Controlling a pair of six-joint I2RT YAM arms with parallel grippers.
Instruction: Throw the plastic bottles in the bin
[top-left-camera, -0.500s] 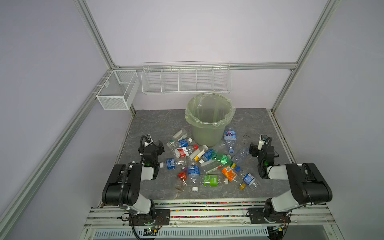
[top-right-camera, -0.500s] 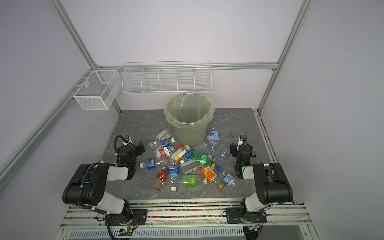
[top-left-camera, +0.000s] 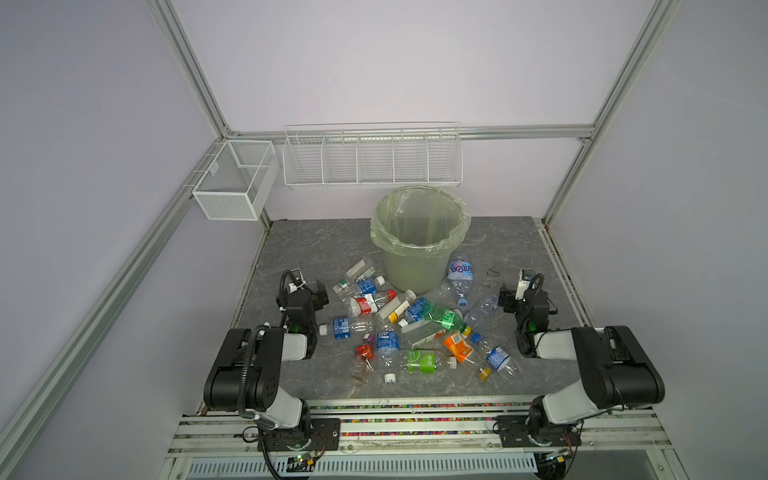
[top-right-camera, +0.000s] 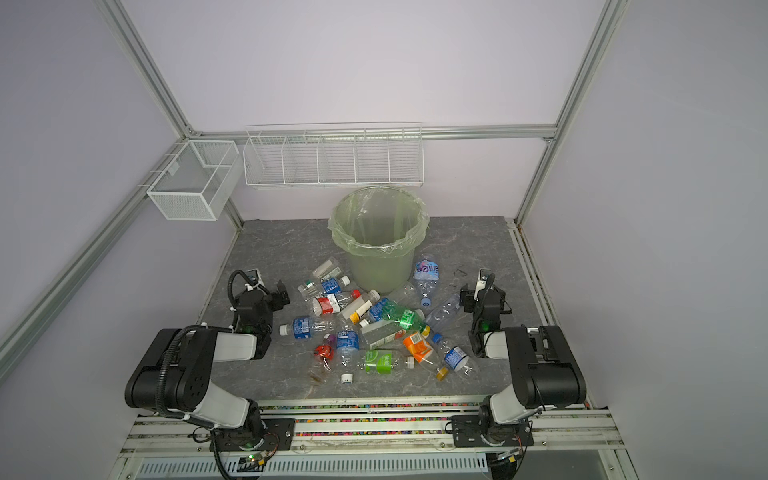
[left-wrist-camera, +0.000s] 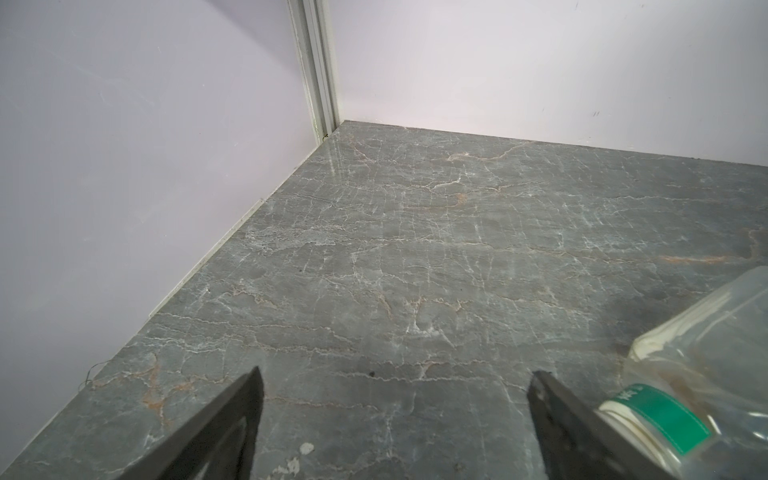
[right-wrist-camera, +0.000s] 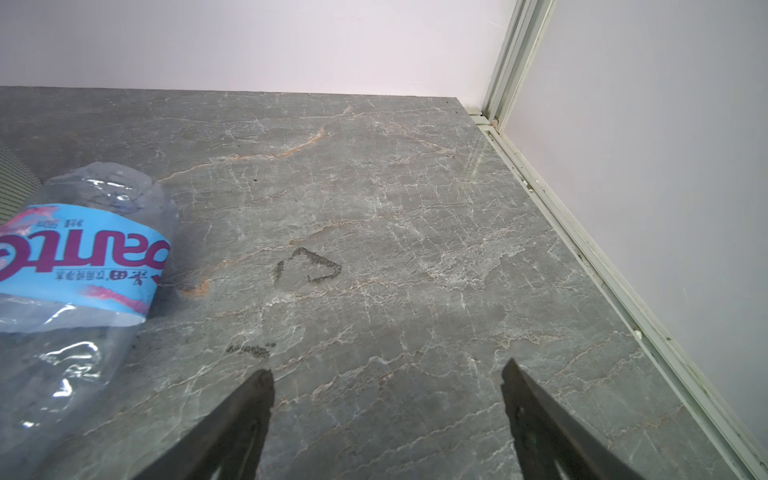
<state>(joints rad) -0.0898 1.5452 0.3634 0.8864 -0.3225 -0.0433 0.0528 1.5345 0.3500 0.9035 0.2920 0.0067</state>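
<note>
Comparing both top views with the earlier ones, no movement is found: the left gripper (top-left-camera: 320, 292) and right gripper (top-left-camera: 505, 300) are held low at the 2 sides of the plastic bottles (top-left-camera: 442, 316), which are strewn on the tabletop (top-left-camera: 324, 249) before the bin (top-left-camera: 415, 270), where 0 bottles are seen inside. In the left wrist view, the jaws are spread wide over bare tabletop, a green-banded clear bottle (left-wrist-camera: 665, 419) just beside them. In the right wrist view, the jaws are likewise apart and empty, a blue-labelled water bottle (right-wrist-camera: 79, 257) lying aside. The task is judged unstarted.
</note>
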